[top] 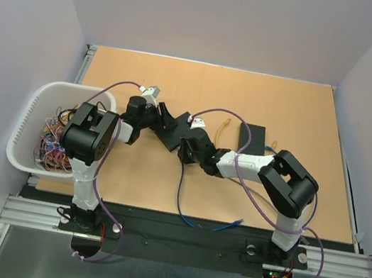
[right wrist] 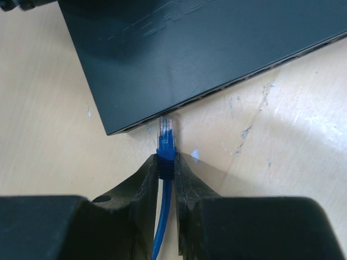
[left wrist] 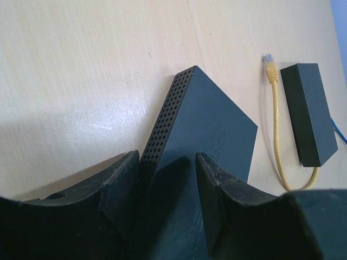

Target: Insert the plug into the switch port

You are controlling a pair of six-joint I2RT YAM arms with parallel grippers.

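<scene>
The black switch (top: 172, 135) lies mid-table; its perforated side and top face (left wrist: 206, 124) fill the left wrist view. My left gripper (left wrist: 167, 160) (top: 164, 117) is open, its jaws standing to either side of the switch's near corner; I cannot tell whether they touch it. My right gripper (right wrist: 167, 162) (top: 186, 148) is shut on the blue boot of the plug (right wrist: 167, 135). The plug's clear tip sits right at the port face along the switch's (right wrist: 190, 54) lower edge, near its corner. Whether the tip has entered a port is hidden.
A second small black box (left wrist: 309, 114) (top: 252, 138) lies to the right, with a yellow cable (left wrist: 276, 124) beside it. A white basket (top: 34, 123) of cables stands at the left table edge. The blue cable (top: 187, 215) trails to the near edge.
</scene>
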